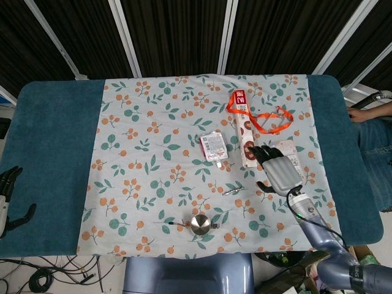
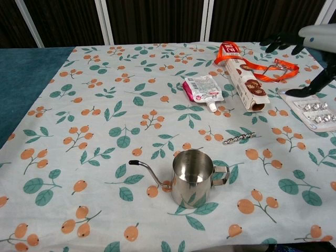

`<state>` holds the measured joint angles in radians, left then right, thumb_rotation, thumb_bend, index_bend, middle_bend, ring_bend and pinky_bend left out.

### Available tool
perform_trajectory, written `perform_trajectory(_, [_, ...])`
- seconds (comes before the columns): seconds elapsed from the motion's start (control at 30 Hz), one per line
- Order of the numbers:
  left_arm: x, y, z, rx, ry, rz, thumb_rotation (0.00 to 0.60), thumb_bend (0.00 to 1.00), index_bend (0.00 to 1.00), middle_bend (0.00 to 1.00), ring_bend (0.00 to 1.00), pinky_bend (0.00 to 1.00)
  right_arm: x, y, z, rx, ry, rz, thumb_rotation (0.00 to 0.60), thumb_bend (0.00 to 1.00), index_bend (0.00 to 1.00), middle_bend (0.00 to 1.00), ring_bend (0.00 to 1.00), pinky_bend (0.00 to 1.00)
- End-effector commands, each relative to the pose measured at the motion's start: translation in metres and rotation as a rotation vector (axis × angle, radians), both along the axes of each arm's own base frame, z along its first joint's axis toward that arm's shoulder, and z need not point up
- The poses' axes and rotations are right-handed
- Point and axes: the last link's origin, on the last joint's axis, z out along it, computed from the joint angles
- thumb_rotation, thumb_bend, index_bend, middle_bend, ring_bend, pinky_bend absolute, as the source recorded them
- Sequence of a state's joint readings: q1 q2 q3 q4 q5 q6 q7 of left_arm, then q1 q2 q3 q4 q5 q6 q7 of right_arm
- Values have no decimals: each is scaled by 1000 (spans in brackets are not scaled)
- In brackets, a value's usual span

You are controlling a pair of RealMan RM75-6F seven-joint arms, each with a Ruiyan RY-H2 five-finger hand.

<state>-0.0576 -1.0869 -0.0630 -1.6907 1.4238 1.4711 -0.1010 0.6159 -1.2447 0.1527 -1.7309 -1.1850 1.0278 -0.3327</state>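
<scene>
My right hand (image 1: 278, 171) hovers with fingers spread and nothing in it, over the near end of a clear blister pack (image 1: 294, 152) and just right of a long biscuit box (image 1: 246, 143). In the chest view the right hand (image 2: 310, 39) enters at the top right, above the blister pack (image 2: 311, 109) and the box (image 2: 245, 81). My left hand (image 1: 9, 199) stays raised at the far left edge of the table, fingers apart, holding nothing. It does not show in the chest view.
An orange lanyard (image 2: 262, 71) lies across the box. A pink-and-white pouch (image 2: 202, 89) sits mid-cloth. A short metal chain (image 2: 239, 138) lies nearer, and a steel gooseneck pitcher (image 2: 192, 178) stands at the front. A floral cloth (image 1: 153, 171) covers the blue table (image 1: 49, 141).
</scene>
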Motion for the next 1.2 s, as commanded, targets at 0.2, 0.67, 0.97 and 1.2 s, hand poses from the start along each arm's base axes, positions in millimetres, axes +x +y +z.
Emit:
perform_trajectory(0.2, [-1,0,0,-3,-4,5,600,349,0,29,9,0,4,3,-45,93,45,50,600,196,145,215,199,177])
perform_trajectory(0.67, [-2,-1,0,-8,-7,11,600,349,0,30,9,0,1,-4,-79,102,32,53,600,213,383,359,344,288])
perform_trajectory(0.97, [-3,0,0,-13,-6,14,600,349,0,30,11,0,-4,-5,-88,100,49,61,600,228,416,396,378,319])
perform_trajectory(1.2, [-3,-1,0,-15,-6,16,600,349,0,30,11,0,-13,-4,-93,104,62,46,600,259,435,412,389,328])
